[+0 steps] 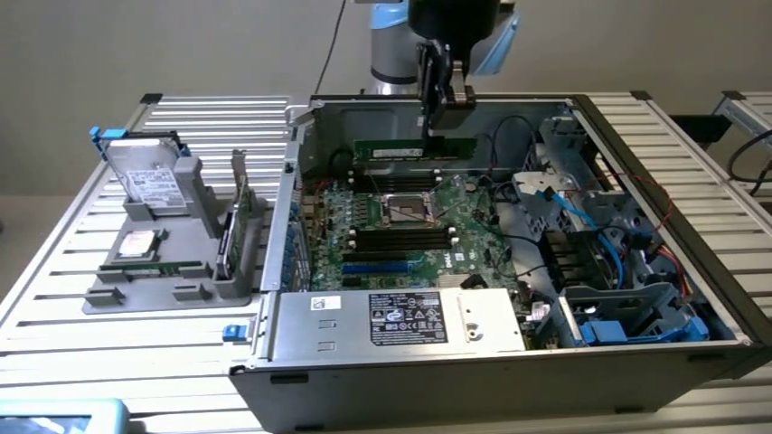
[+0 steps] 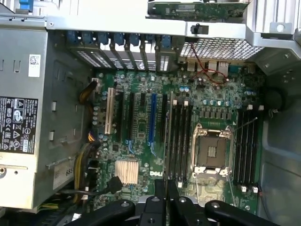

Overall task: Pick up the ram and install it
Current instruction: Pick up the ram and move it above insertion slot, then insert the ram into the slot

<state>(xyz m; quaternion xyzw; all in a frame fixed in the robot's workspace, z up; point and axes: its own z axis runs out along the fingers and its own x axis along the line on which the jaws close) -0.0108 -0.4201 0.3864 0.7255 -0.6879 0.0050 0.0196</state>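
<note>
**Ram held over the open case**

Claw [image 1: 447,127] clenched on the ram [image 1: 404,148], gripping its top edge. The stick hangs level above the motherboard [image 1: 399,226], toward the far wall inside the computer case [image 1: 362,357]. The case sits on the desk [image 1: 72,353].

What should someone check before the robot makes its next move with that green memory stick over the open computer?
1. Gripper shut on the memory stick: ok.
2. Stick hanging level, not tilted: ok in the exterior view.
3. Stick inside the open case, above the motherboard: ok.
4. Stick apart from the case walls: ok.
5. Stick lined up exactly over one of the black memory slots: cannot tell.
6. Slot latches open and slot free of obstructions: cannot tell.
</note>
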